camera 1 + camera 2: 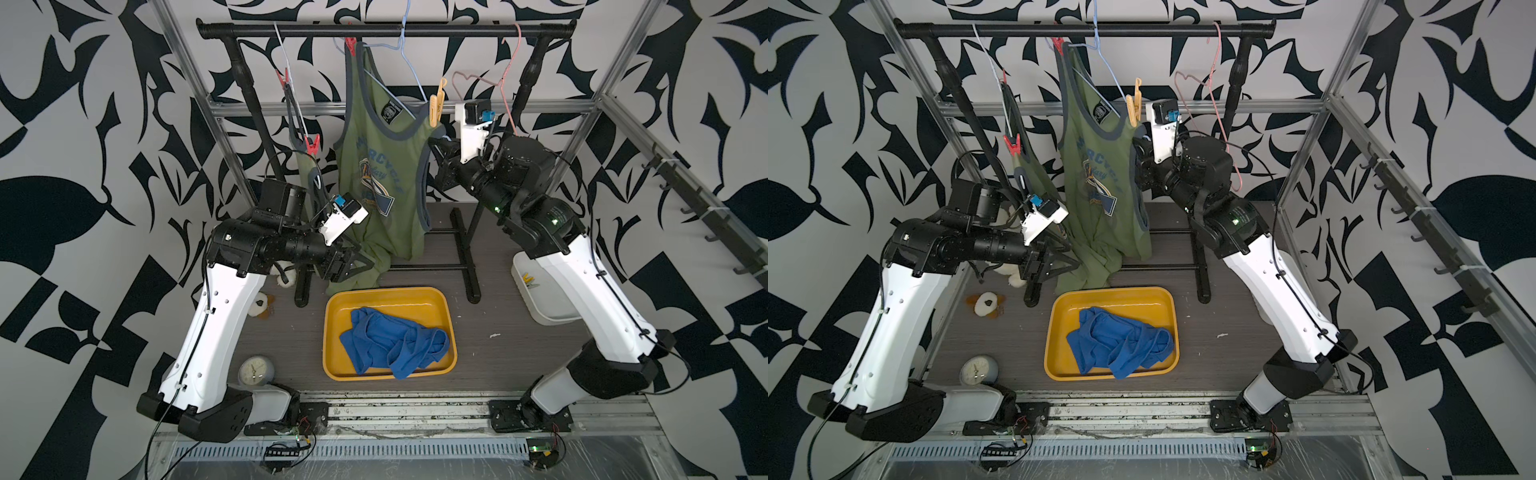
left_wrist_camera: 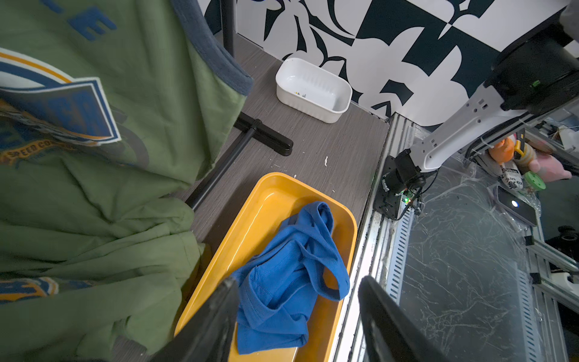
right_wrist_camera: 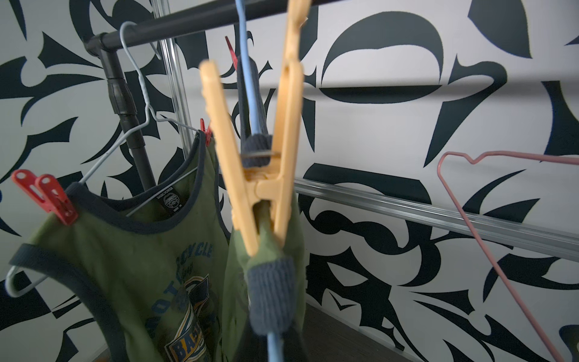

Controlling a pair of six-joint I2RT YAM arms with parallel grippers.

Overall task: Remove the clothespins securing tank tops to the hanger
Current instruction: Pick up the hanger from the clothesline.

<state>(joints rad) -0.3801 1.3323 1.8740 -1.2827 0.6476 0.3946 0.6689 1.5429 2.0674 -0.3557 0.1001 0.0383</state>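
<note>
**A:** Where does the trouble lie for the robot?

**B:** At the yellow clothespin (image 3: pixel 266 191), hanging below the middle of the rail (image 1: pixel 386 30). It bites one shoulder strap of the green tank top (image 1: pixel 382 166) onto the blue hanger (image 3: pixel 253 103), which hangs steeply tilted from the rail. A red clothespin (image 1: pixel 351 45) holds the other strap, right up under the rail.

**A:** And the right claw (image 1: pixel 435 143)?

**B:** It sits just beside the yellow pin, a little lower below the rail, with its jaws together. Whether they pinch cloth cannot be told, because the shirt's edge hides them. Jaws that are together cannot take the pin's handles. A push from there would probably only knock the pin and set the hanger swinging on the rail.

**A:** Anything worse?

**B:** A tug without squeezing the handles could drag the strap, or lift the hook off the rail, shirt and all.

**A:** The left claw (image 2: pixel 297 283)?

**B:** It is far below the rail by the hem, jaws apart, holding nothing. Once the pin lets go, nothing steadies the shirt, and it may slip down the tilted hanger onto the single red pin.

**A:** And the blue tank top (image 1: pixel 395 345)?

**B:** That one is already down in the yellow tray (image 1: pixel 328 332) on the table (image 1: pixel 498 353), well below the rail. A pin sprung loose could drop in there with it.
</note>
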